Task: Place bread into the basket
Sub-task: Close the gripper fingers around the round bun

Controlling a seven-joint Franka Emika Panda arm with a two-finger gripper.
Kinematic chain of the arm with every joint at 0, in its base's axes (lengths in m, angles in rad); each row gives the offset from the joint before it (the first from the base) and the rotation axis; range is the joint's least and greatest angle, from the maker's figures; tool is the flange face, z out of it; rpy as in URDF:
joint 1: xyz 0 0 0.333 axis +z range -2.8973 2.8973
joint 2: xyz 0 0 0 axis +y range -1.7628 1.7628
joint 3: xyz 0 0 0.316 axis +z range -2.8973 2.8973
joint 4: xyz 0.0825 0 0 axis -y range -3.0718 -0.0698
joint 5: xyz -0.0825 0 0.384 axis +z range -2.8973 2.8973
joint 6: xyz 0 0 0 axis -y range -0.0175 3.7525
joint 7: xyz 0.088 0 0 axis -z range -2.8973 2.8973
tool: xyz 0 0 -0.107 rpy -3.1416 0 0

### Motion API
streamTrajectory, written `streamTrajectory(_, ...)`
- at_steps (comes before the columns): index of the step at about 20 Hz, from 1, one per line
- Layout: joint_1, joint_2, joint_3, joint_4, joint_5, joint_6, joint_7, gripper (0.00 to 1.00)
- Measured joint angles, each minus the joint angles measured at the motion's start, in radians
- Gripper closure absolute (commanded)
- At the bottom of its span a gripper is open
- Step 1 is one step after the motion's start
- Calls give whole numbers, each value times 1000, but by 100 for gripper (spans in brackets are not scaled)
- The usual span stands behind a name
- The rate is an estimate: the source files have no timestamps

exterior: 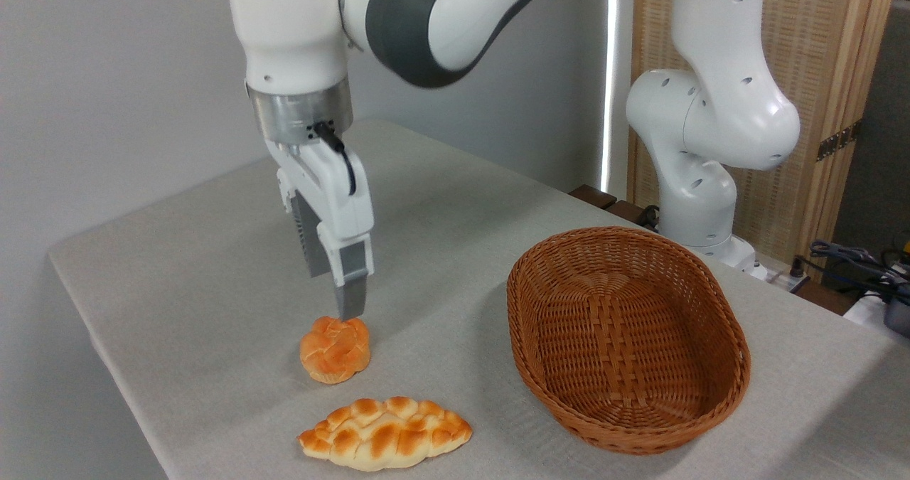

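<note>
The bread (pixel 335 348), a small round knotted bun with a golden-orange crust, lies on the grey tablecloth left of centre. My gripper (pixel 334 294) hangs straight above it, pointing down and open, with nothing between its fingers. The nearer fingertip (pixel 350 302) is still a little way above the bun; the other finger shows darker behind it and higher in the picture. The basket (pixel 718 302), a large oval reddish-brown wicker one with a thick rim, stands to the right of the bun and holds nothing.
A longer flat braided loaf (pixel 385 434) lies near the table's front edge, just below the bun. The table's left edge (pixel 92 323) runs well to the left of the bun. The arm's white base (pixel 700 203) stands behind the basket, with cables (pixel 864 267) at far right.
</note>
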Motion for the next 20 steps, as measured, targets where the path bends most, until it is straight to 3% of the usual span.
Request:
streamTrajectory(11, 0, 13, -52, -119, 1, 141, 3, 0)
streamTrajectory(15, 0, 26, -57, -132, 55, 164, 14, 0)
streamTrajectory(20, 1, 42, -59, -137, 61, 200, 14, 0)
